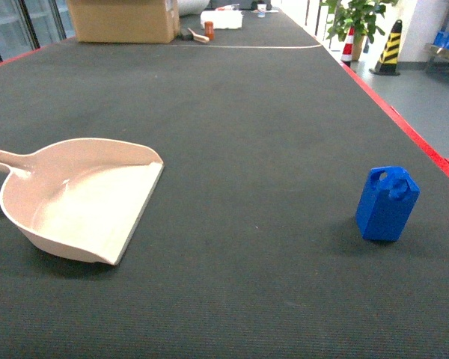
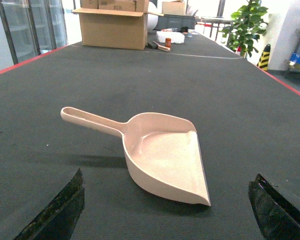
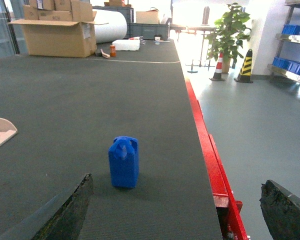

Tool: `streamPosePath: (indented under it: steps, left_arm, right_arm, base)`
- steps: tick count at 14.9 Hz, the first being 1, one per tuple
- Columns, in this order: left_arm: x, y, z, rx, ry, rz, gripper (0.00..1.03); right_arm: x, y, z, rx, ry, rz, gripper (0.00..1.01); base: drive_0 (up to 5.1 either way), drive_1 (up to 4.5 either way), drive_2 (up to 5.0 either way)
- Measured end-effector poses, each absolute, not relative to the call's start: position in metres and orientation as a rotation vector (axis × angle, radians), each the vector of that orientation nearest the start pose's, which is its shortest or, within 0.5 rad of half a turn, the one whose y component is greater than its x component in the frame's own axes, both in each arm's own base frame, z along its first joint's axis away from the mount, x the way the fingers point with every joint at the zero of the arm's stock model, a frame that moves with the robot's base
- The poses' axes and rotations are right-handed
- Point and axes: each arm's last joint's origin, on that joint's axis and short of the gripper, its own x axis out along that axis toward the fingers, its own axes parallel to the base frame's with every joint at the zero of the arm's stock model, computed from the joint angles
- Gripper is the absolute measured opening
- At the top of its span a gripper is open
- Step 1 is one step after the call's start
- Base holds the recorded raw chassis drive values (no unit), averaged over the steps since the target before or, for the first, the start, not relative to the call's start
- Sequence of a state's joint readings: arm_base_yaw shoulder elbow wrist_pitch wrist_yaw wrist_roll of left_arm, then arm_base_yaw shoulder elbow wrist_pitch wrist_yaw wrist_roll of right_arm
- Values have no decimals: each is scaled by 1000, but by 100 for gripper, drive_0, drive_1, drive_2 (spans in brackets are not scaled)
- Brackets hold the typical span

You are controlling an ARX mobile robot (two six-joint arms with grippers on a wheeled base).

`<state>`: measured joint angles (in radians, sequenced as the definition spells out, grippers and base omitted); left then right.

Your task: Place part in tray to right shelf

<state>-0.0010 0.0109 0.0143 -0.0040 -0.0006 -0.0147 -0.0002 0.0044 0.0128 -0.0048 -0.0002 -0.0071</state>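
Observation:
The cream dustpan-shaped tray (image 1: 82, 198) lies on the dark mat at the left, handle pointing left and flat lip facing right. The small blue jerrycan-like part (image 1: 388, 203) stands upright at the right, near the red table edge. In the left wrist view my left gripper (image 2: 168, 210) is open, well above the table and back from the tray (image 2: 162, 155), with nothing between its fingers. In the right wrist view my right gripper (image 3: 177, 200) is open, and the part (image 3: 124, 162) stands ahead of it toward the left finger. The right shelf (image 3: 292, 70) with blue crates is far off across the floor. Neither gripper shows in the head view.
A red rail (image 3: 210, 165) borders the table's right side, with grey floor beyond. At the far end stand a cardboard box (image 1: 123, 19), a white box (image 1: 221, 19) and small items. A potted plant (image 3: 229, 37) and striped cones (image 3: 246, 65) stand on the floor.

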Motion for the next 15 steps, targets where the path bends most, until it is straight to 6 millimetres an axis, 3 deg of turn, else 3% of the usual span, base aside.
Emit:
streamPosePath:
  steps: [15]
  left_arm:
    - [98, 0, 167, -15, 1, 0, 98]
  right_arm:
    - [97, 0, 167, -7, -4, 0, 98]
  base:
    - [0, 0, 0]
